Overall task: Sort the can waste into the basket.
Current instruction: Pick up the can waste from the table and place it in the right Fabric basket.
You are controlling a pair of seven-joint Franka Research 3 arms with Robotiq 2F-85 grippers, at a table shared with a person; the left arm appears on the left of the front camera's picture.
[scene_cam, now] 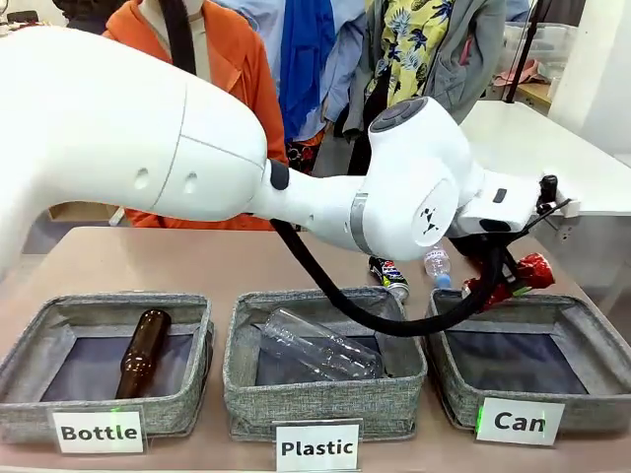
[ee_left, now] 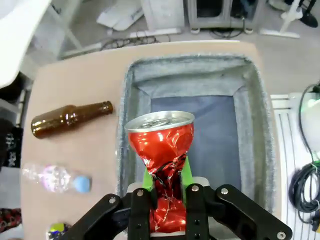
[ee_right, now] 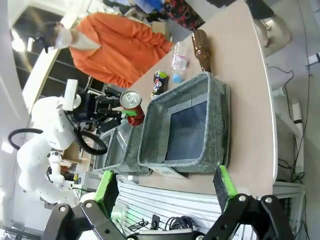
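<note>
clamping the crushed red can (ee_left: pixel 160 145) lengthwise, top outward, the left jaws hang over the can basket (ee_left: pixel 195 70), its hollow straight beyond them; the right jaws stand wide, well apart.

A robotics lab: white robot arm (scene_cam: pixel 148 128) over a table (scene_cam: pixel 148 261) of labelled bins (scene_cam: pixel 325 399), cables (ee_left: pixel 300 189) on the floor.
</note>
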